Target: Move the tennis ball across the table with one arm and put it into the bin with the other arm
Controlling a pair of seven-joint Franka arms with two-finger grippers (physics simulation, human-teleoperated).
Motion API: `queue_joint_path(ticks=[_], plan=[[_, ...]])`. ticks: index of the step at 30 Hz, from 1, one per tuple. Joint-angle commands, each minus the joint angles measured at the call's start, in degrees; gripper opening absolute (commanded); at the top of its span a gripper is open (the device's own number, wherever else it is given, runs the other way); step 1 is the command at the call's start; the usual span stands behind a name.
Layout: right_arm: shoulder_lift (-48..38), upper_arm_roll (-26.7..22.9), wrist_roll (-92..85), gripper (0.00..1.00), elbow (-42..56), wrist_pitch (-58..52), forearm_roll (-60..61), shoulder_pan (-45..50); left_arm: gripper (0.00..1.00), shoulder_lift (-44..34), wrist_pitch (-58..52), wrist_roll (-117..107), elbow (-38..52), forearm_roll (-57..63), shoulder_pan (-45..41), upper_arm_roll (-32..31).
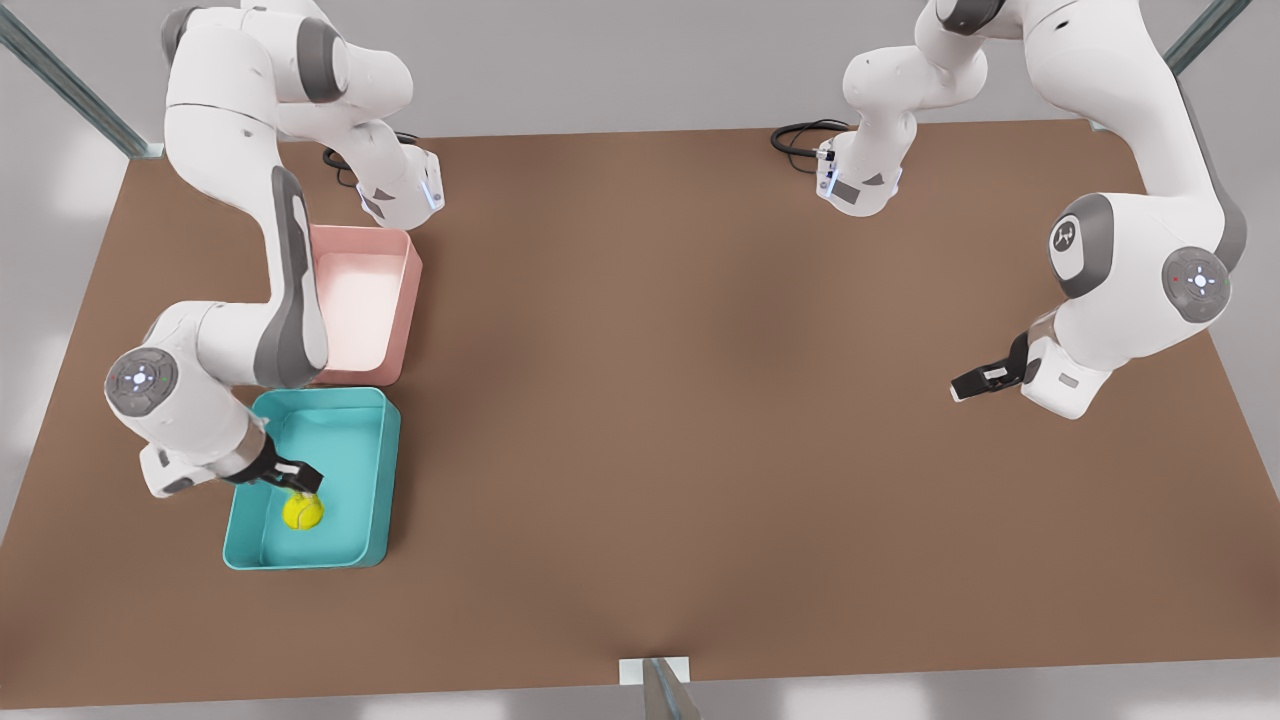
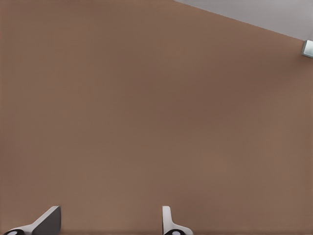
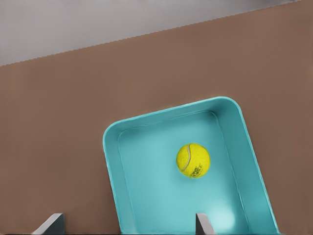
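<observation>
The yellow-green tennis ball is inside the teal bin, near the bin's front end at the front view's left. My right gripper hangs just over the ball, open, its fingers spread wide and apart from the ball. My left gripper waits open over the bare brown table at the front view's right, with nothing between its fingers.
A pink bin of like shape stands directly behind the teal one, partly covered by the right arm. A black cable lies at the table's back edge. A metal bracket sits at the front edge.
</observation>
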Motion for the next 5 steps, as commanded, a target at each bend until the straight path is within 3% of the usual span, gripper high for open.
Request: queue_joint_path(ticks=[1, 4, 5], plan=[[-3.5, 1.4, -15.7, 1.0, 4.4, -26.9, -6.4, -0.1, 1.0, -0.1, 0.0, -0.4, 0.0, 0.0, 0.0, 0.0], [-11.7, 12.8, -8.0, 1.0, 1.5, -33.5, -6.4, -8.7, 1.0, 0.0, 0.0, -0.4, 0.0, 0.0, 0.0, 0.0], [-13.4, 13.3, -6.9, 1.0, 0.5, -33.5, -5.9, -9.4, 1.0, 0.0, 0.0, -0.4, 0.0, 0.0, 0.0, 0.0]])
